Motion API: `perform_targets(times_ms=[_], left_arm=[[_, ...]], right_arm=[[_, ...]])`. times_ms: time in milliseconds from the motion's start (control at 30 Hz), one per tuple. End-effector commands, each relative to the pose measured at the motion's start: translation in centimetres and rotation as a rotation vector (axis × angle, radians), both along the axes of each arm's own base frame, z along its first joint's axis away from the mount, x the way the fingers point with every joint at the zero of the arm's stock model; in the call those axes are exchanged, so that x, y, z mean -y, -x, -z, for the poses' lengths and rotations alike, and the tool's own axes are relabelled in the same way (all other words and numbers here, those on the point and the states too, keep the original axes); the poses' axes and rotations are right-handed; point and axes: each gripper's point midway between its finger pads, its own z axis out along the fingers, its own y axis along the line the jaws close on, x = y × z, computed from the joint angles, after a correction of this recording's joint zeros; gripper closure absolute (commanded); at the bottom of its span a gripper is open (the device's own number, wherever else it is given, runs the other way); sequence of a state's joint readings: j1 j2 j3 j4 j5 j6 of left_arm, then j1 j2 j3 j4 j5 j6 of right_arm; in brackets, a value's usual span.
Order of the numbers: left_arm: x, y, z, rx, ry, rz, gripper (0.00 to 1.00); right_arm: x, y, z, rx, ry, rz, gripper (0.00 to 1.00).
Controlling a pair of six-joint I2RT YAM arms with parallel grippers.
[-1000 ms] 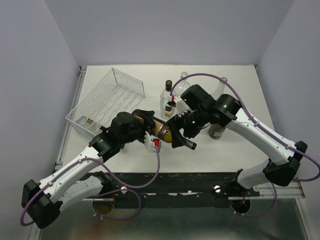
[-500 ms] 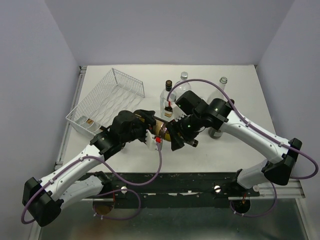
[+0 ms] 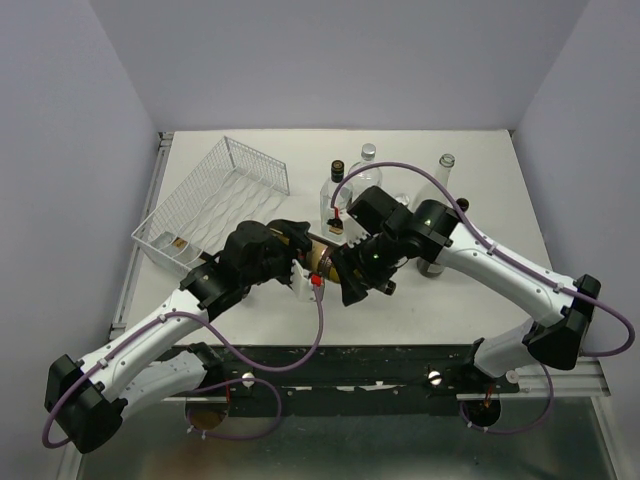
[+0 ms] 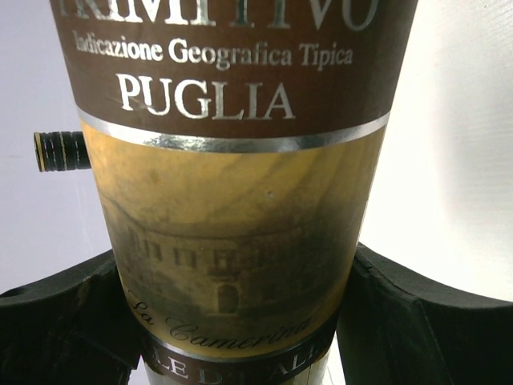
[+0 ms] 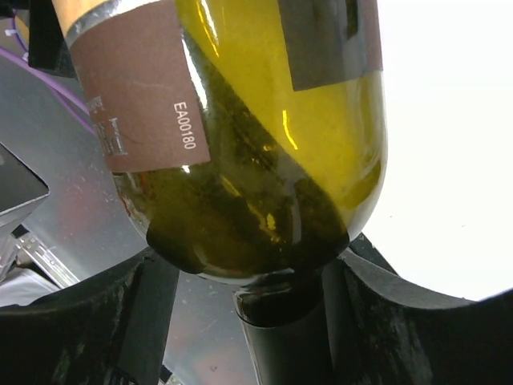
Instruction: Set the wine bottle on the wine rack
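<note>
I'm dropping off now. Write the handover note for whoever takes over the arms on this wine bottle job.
Left gripper: shut on the wine bottle at its label.
Right gripper: fingers flank the bottle's shoulder and neck; whether it is clamped is unclear.
Bottle: lying sideways between the two grippers, mid-table.
Wine rack: far left of the table, no bottle in it.
Done: bottle in hand.
Left: carry it to the rack and lay it in a cradle.

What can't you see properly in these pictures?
Wine bottle, top view: mostly hidden under both arms' jaws.
Its label, left wrist view: top cut off.
Right gripper, right wrist view: unclear whether jaws squeeze the glass.
Small thing in the wine rack, top view: too tiny to name.
</note>
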State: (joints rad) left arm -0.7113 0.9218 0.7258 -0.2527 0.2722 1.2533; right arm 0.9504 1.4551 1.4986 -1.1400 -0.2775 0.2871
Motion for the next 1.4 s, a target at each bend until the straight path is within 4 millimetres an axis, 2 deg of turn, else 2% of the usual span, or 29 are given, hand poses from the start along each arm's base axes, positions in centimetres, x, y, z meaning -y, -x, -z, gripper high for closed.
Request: perform_targets(times_ms=[0, 67, 200, 333, 367, 467, 500, 567, 600, 633, 667, 800, 933, 1033, 1133, 1267, 1367], left_arm=[[0.2, -1.6, -5.6, 0.159, 0.084, -0.024, 1.0], [0.2, -1.8, -5.7, 0.159, 0.086, -0.033, 1.0], [0.3, -1.9, -6.4, 0.145, 0.113, -0.044, 1.0], [0.2, -2.1, -6.8, 0.155, 0.124, -0.053, 1.0], [0.1, -2.1, -6.7, 0.154, 0.121, -0.057, 1.0], [-0.1, -2.2, -6.6, 0.174, 0.115, -0.06, 1.0], [-0.2, -2.3, -6.5, 0.184, 0.109, -0.061, 0.97], [-0.3, -2.3, -6.3, 0.214, 0.093, -0.057, 0.67], [-0.4, -2.3, -6.1, 0.228, 0.084, -0.056, 0.45], [-0.5, -2.3, -6.0, 0.24, 0.079, -0.053, 0.07], [-0.6, -2.4, -5.8, 0.245, 0.071, -0.056, 0.01], [-0.7, -1.7, -4.3, 0.182, 0.034, -0.035, 0.01], [-1.1, 0.0, -2.9, 0.094, 0.017, -0.011, 0.01], [-1.9, 1.3, -3.0, 0.042, 0.051, -0.022, 0.01], [-2.5, 2.5, -4.2, 0.028, 0.11, -0.036, 0.01], [-3.6, 2.8, -6.0, 0.028, 0.192, -0.102, 0.01], [-4.4, 2.6, -9.2, 0.012, 0.325, -0.185, 0.01]], right_arm=[[0.4, 0.8, 0.6, -0.022, 0.045, -0.022, 0.3], [0.5, 0.8, 0.8, -0.019, 0.054, -0.022, 0.39], [0.3, 0.5, 0.9, -0.012, 0.053, -0.019, 0.74], [0.3, 0.1, 0.8, 0.013, 0.064, -0.007, 0.97], [0.4, 0.0, 0.8, 0.02, 0.068, -0.005, 0.99], [0.4, -0.6, 0.5, 0.057, 0.064, 0.001, 0.99], [0.3, -0.8, 0.3, 0.074, 0.057, 0.002, 0.99], [0.2, -1.1, -0.2, 0.106, 0.041, 0.0, 0.99], [0.1, -1.3, -0.5, 0.122, 0.033, -0.001, 0.99], [0.0, -1.5, -0.6, 0.137, 0.028, 0.001, 0.99], [-0.1, -1.7, -0.9, 0.153, 0.019, 0.002, 0.99], [-0.3, -2.6, -1.2, 0.198, 0.01, 0.016, 0.99], [-0.3, -3.7, -1.0, 0.237, 0.035, 0.056, 0.99], [-0.5, -5.1, -1.0, 0.288, 0.031, 0.124, 0.99], [-1.5, -5.8, -1.3, 0.313, -0.012, 0.121, 0.99], [-3.7, -5.9, -0.8, 0.297, -0.053, 0.05, 0.99], [-5.1, -6.4, 0.7, 0.284, -0.047, 0.018, 0.99]])
